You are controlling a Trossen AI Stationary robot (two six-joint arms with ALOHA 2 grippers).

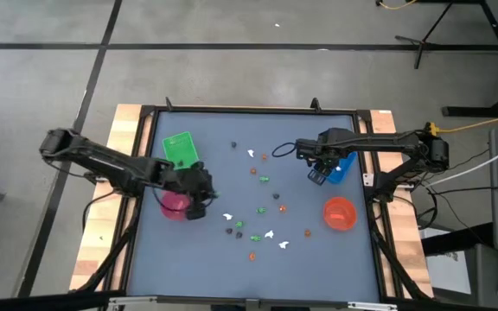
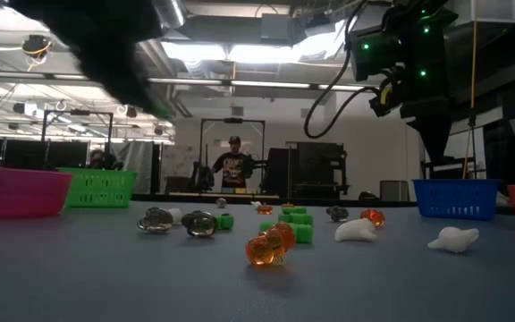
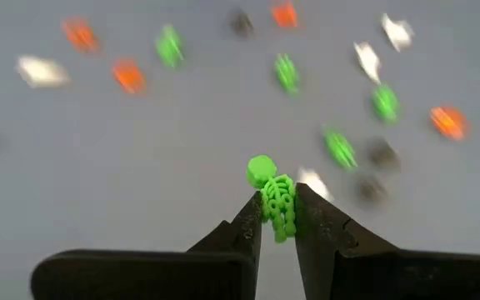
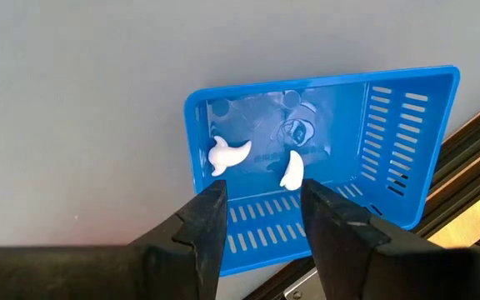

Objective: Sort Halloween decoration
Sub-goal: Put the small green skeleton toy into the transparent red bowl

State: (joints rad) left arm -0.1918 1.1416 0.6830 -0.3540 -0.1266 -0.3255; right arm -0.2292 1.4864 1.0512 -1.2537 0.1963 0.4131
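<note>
Left gripper [image 3: 278, 218], at the table's nine o'clock beside the pink bowl [image 1: 174, 204], pinches a green skeleton figure [image 3: 275, 197] between nearly closed fingers. Right gripper [image 4: 262, 218], at three o'clock, hangs half open and empty over the blue tray [image 4: 390, 142] holding two white figures [image 4: 226, 154]. Remaining figures [image 1: 263, 210] lie scattered through the table's middle, from toward twelve o'clock down toward six o'clock

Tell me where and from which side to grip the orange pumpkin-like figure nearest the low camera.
Grip the orange figure across its rounded body, coming straight down from above. It looks like a squat, lumpy blob lying on the table with no stem or handle to catch, and bare surface shows on both its sides, so fingers should fit either side. The green figures sit behind it, apart.
</note>
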